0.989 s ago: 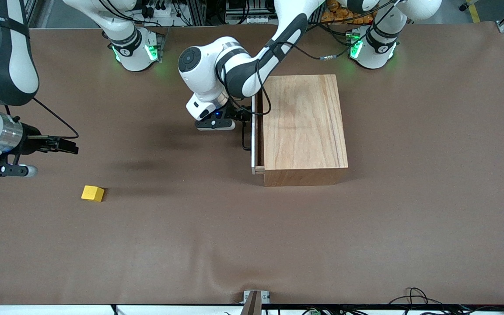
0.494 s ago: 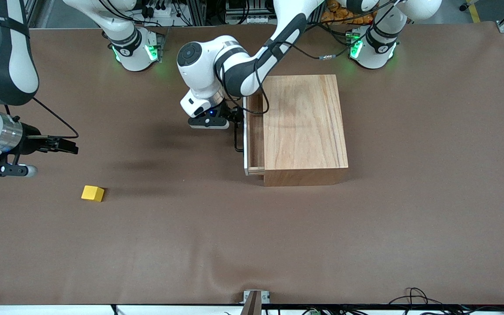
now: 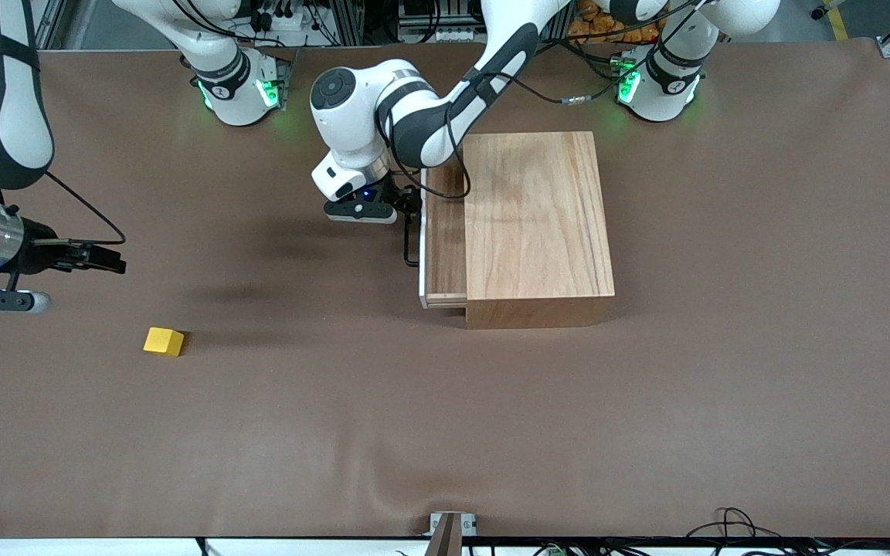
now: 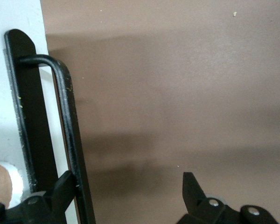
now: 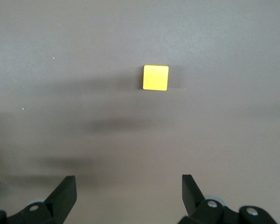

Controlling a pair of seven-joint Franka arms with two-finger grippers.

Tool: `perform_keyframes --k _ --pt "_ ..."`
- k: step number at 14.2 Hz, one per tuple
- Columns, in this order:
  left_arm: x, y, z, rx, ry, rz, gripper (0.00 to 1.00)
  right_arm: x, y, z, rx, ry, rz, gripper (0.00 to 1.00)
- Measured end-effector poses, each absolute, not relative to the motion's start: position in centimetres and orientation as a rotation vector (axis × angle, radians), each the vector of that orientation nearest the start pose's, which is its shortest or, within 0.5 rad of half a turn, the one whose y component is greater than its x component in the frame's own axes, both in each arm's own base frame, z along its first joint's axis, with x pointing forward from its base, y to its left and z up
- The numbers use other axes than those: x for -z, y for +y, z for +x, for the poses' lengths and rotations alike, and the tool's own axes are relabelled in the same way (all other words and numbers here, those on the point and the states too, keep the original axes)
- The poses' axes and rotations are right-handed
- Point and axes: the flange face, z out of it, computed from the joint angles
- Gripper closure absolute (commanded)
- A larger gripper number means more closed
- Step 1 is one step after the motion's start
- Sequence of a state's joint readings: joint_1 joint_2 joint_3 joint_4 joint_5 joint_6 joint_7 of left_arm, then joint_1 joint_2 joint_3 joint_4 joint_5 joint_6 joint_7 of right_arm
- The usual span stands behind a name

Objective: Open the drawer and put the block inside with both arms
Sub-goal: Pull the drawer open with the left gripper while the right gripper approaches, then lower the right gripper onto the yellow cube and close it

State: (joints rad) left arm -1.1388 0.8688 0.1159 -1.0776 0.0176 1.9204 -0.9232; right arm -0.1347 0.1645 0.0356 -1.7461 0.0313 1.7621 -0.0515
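Note:
The wooden box (image 3: 538,224) stands mid-table with its drawer (image 3: 445,247) slid partly out toward the right arm's end. The drawer's black handle (image 3: 408,249) also shows in the left wrist view (image 4: 67,116), against the white front (image 4: 18,28). My left gripper (image 3: 412,207) is open at the handle; in the left wrist view (image 4: 128,179) one finger (image 4: 63,189) is hooked against the bar. The yellow block (image 3: 164,340) lies on the table toward the right arm's end and shows in the right wrist view (image 5: 156,77). My right gripper (image 3: 114,266) (image 5: 128,179) is open and empty over bare table, apart from the block.
The brown table mat (image 3: 445,432) runs wide between the block and the box. The arms' green-lit bases (image 3: 236,93) (image 3: 657,85) stand along the table edge farthest from the front camera.
The drawer has slid farther out toward the right arm's end, with my left gripper moving along at its handle. My right gripper has shifted slightly toward the table's end.

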Motion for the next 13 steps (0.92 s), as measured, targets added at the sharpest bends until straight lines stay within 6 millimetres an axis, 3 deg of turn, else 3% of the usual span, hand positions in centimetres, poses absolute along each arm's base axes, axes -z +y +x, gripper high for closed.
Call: perform_keyframes --k 3,6,10,13 --pt "-30.4 -67.5 37.3 0.130 0.237 -3.086 0.00 -44.5 -6.0 59.6 -0.195 0.075 -3.088 0.00" --pt "-30.6 -68.0 37.2 0.141 0.237 -3.123 0.00 -39.8 -7.1 59.6 -0.177 0.052 -3.087 0.00" --pt "-30.7 -68.4 37.2 0.146 0.229 -3.168 0.00 -35.6 -8.5 60.3 -0.143 0.066 -3.089 0.00" --pt "-30.7 -68.6 37.4 0.153 0.223 -3.189 0.00 -30.2 -8.7 61.4 -0.142 0.072 -3.087 0.00"
